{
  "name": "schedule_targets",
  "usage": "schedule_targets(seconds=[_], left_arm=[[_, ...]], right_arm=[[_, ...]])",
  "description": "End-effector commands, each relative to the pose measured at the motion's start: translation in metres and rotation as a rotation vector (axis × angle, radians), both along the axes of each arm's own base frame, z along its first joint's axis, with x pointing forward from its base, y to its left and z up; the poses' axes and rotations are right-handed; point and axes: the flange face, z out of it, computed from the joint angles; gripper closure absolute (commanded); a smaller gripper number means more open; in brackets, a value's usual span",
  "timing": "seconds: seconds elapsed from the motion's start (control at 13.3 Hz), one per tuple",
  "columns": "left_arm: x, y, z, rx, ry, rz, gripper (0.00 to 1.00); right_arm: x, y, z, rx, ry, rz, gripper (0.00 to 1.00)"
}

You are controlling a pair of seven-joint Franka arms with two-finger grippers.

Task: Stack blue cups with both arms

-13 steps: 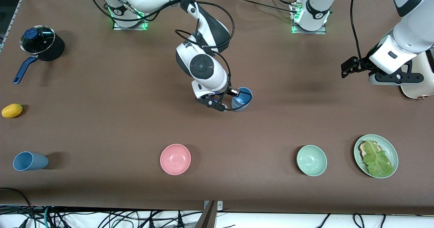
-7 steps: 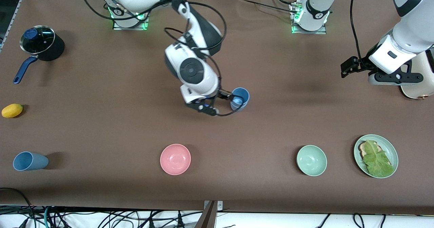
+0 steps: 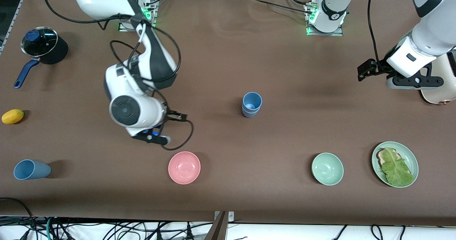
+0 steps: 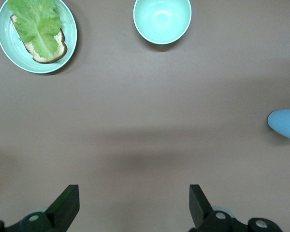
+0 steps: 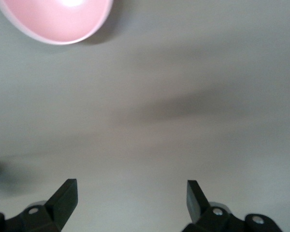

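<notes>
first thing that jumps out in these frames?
The two stacked blue cups standing alone mid-table, with a third blue cup lying on its side at the right arm's end. The right claw, open and empty, hangs over bare table by the pink bowl; the left claw waits open at its own end.

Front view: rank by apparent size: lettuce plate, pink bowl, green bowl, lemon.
Largest to smallest as they look:
1. lettuce plate
2. pink bowl and green bowl, which look about alike, so I won't rank them
3. lemon, clearly smallest
</notes>
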Motion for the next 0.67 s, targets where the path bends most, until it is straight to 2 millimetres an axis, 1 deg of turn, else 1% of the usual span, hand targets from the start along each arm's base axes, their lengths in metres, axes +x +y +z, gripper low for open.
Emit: schedule_targets(seconds=[0.0, 0.07, 0.15, 0.22, 0.3, 0.38, 0.45, 0.6], left_arm=[[0.001, 0.002, 0.008, 0.018, 0.010, -0.015, 0.00], [0.001, 0.002, 0.008, 0.018, 0.011, -0.015, 0.00], [0.001, 0.002, 0.008, 0.018, 0.011, -0.015, 0.00], [0.001, 0.001, 0.008, 0.018, 0.011, -0.017, 0.00], [0.000, 0.002, 0.009, 0.018, 0.011, -0.015, 0.00], [-0.001, 0.001, 0.009, 0.019, 0.017, -0.017, 0.00], [-0.001, 0.001, 0.009, 0.019, 0.017, -0.017, 0.00], [-0.001, 0.002, 0.009, 0.019, 0.017, -0.015, 0.00]], right_arm=[[-0.007, -0.044, 0.014, -0.042, 0.023, 0.025, 0.00], [-0.006, -0.056, 0.019, -0.054, 0.028, 0.017, 0.00], [-0.008, -0.078, 0.026, -0.047, 0.033, -0.012, 0.00], [-0.012, -0.118, 0.026, -0.045, 0.049, -0.057, 0.00], [-0.021, -0.149, 0.033, -0.032, 0.034, -0.051, 0.00], [-0.030, -0.168, 0.044, -0.037, -0.013, -0.006, 0.00], [-0.042, -0.183, 0.058, -0.062, -0.062, 0.028, 0.00], [-0.064, -0.211, 0.081, -0.060, -0.101, 0.006, 0.00]])
